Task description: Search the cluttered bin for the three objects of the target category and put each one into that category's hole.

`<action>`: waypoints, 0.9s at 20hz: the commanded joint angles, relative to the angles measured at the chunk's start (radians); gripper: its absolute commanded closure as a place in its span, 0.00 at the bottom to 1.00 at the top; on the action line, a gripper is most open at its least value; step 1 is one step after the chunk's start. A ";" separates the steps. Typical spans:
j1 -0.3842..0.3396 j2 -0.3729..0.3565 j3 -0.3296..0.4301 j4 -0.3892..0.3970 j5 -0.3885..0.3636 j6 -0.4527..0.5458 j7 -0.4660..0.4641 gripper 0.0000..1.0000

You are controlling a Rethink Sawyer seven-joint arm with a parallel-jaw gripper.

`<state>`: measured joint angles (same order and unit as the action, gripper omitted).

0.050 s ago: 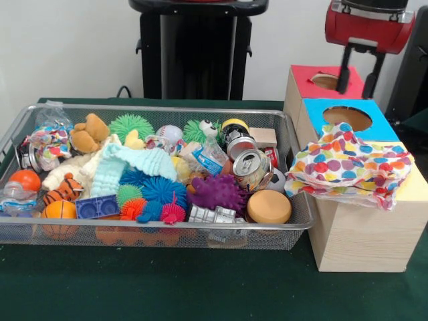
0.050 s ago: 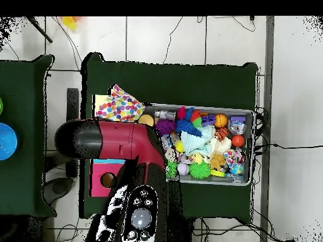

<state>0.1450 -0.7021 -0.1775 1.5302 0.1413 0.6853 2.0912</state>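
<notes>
The wire bin (image 1: 294,221) sits on the green table (image 1: 167,287), packed with toys, cans and cloth: a purple spiky ball (image 1: 217,192), a dented can (image 1: 251,167), a pale blue knitted cloth (image 1: 130,166) and a toy tiger (image 1: 63,190) among them. To its right stands the wooden box (image 1: 364,237), a polka-dot cloth (image 1: 348,164) draped over its near end. The gripper (image 1: 360,67) hangs over the red hole (image 1: 325,81) at the far end, the blue hole (image 1: 347,118) just nearer; it is partly open.
</notes>
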 commanded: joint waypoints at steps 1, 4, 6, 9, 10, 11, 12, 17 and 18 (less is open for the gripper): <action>-0.002 0.063 0.018 -0.030 -0.025 0.023 0.142 1.00; 0.003 0.062 0.016 -0.026 -0.023 0.026 0.143 1.00; 0.005 0.066 0.019 -0.025 -0.017 0.015 0.146 1.00; -0.004 0.087 0.032 -0.039 -0.009 -0.011 0.141 1.00; -0.002 0.095 0.030 -0.041 -0.002 -0.021 0.156 1.00; -0.001 0.101 0.033 -0.039 0.003 -0.033 0.161 1.00; 0.000 0.106 0.033 -0.039 0.006 -0.043 0.167 1.00; 0.005 0.137 0.036 -0.045 0.014 -0.093 0.183 1.00; 0.004 0.141 0.036 -0.047 0.014 -0.095 0.182 1.00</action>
<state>0.1636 -0.6247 -0.1782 1.5010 0.1408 0.6611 2.0914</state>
